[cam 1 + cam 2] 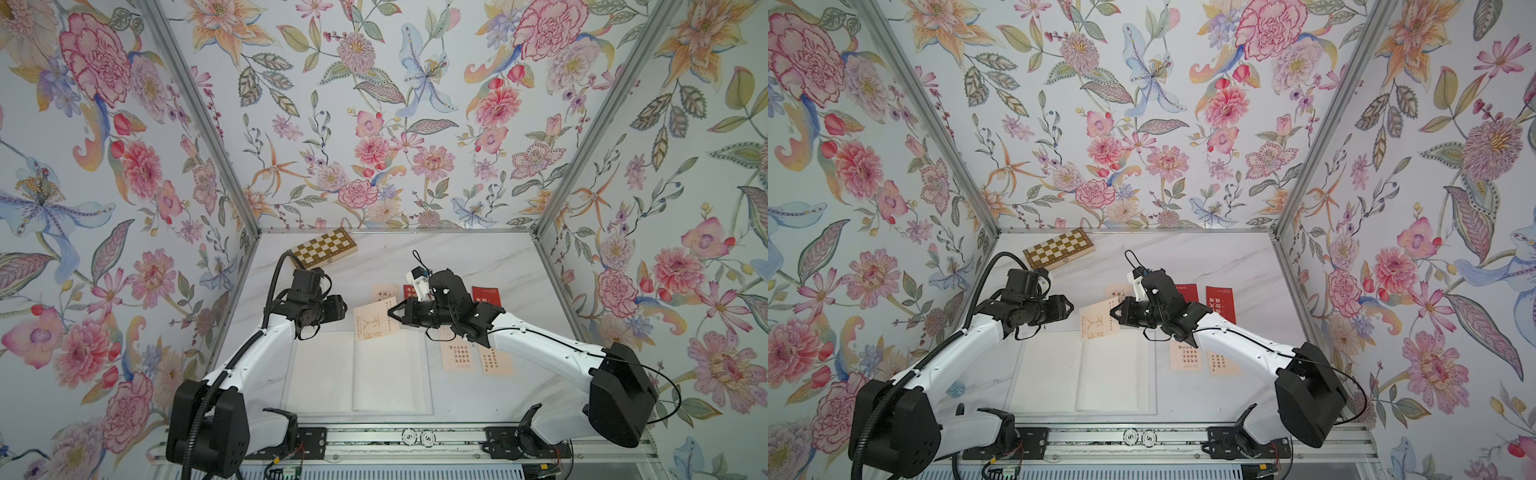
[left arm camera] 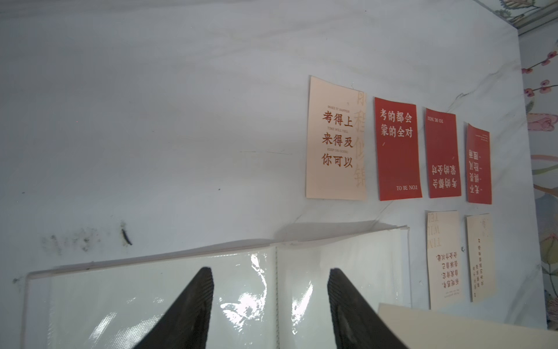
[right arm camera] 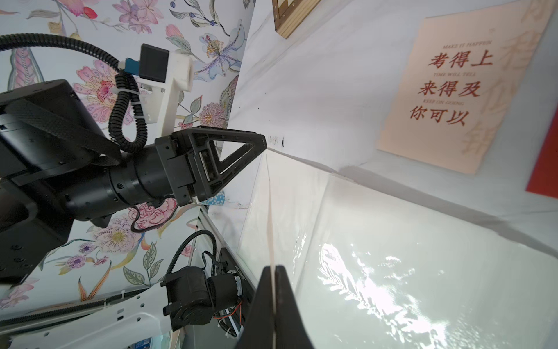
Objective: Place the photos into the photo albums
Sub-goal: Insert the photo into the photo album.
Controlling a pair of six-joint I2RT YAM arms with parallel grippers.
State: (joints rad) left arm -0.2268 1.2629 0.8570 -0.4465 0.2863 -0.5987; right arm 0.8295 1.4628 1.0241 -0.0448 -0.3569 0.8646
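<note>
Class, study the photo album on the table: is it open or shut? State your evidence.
Open. The photo album lies flat with two white pages spread either side of a centre fold, glossy clear sleeves facing up.

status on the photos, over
Right hand shut on cream card, tilted above far edge of open album. Left hand open, empty, close beside card.

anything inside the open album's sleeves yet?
No cards visible: both pages of the album show only bare glossy sleeves. The cream card pinched by the right gripper covers part of the far edge, hiding that strip.
</note>
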